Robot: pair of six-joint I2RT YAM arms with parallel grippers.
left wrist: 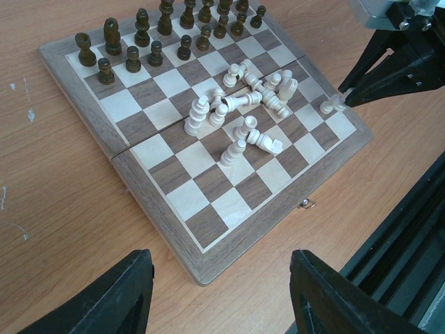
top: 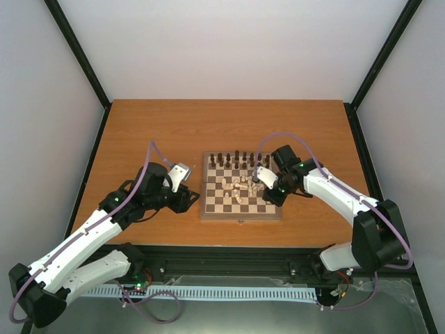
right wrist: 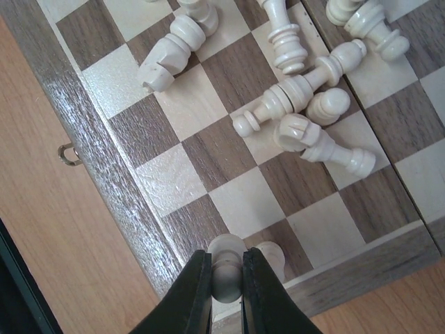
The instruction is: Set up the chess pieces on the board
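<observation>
Right end effector (right wrist: pixel 227 263) around cream pawn (right wrist: pixel 226 245)

Cream pieces (left wrist: pixel 240 103) — jumble on board (left wrist: pixel 208 188)

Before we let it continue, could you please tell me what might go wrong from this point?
The right hand is shut on a cream pawn beside a second pawn; opening could topple that neighbour. Both are at the edge of the board, so a knocked piece might roll onto the table. The heap of fallen cream pieces lies close and could scatter.
</observation>
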